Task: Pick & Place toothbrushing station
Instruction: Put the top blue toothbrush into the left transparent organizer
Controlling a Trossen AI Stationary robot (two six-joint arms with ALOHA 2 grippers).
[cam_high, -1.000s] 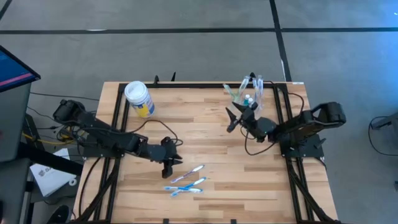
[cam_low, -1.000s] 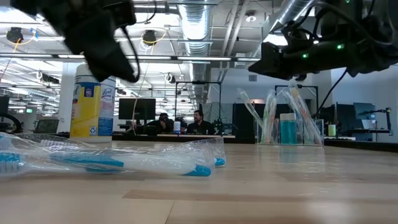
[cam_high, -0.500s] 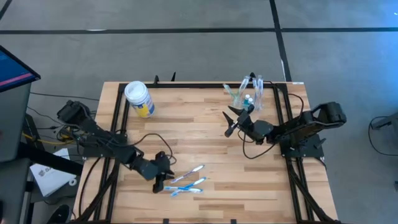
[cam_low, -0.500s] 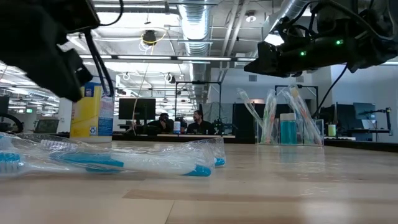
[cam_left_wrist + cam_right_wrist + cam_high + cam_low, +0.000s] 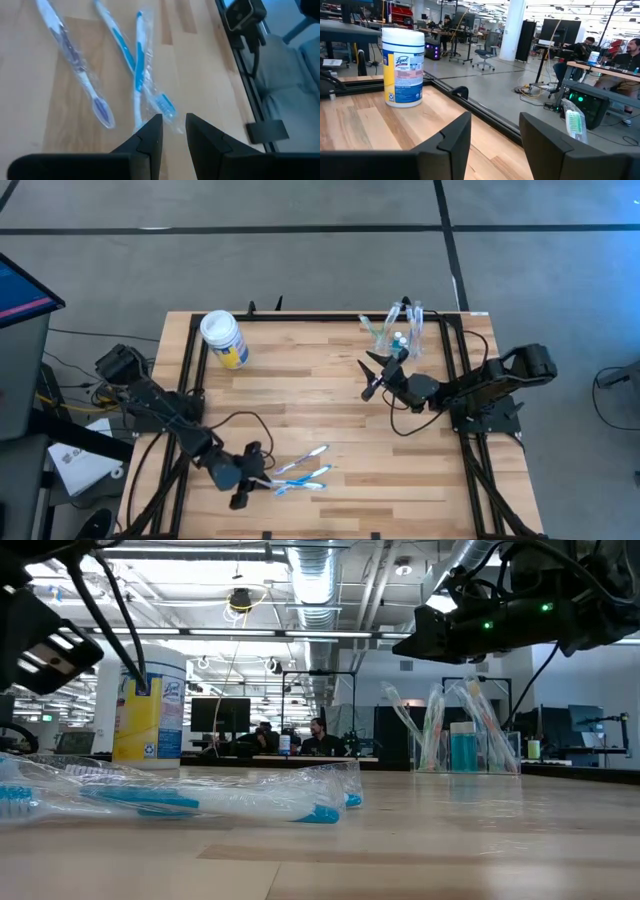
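**benchrat:** so where's the toothbrushing station (image 5: 402, 330) right now? It's hard to pick out against the wood

**servo_sam:** far right corner of the tabletop (image 5: 330, 405), the clear cup with a few brushes standing in it. The right end effector (image 5: 374, 372) hovers just in front of it, fingers spread, nothing between them. The left end effector (image 5: 243, 488) is down at the near edge, right beside the three wrapped toothbrushes (image 5: 300, 470), with a narrow gap between its fingers and nothing pinched

**benchrat:** how does that cup handle, you reckon?

**servo_sam:** looks thin, light plastic, so probably slick and a bit squashy, and top-heavy with brushes poking out. Taking it low on the wall should stop it tipping. The loose brushes are in crinkly film, light and slidey, so they want a pinch mid-handle

**benchrat:** and the wipes canister (image 5: 223, 340)?

**servo_sam:** far left, well apart from both arms, not part of this
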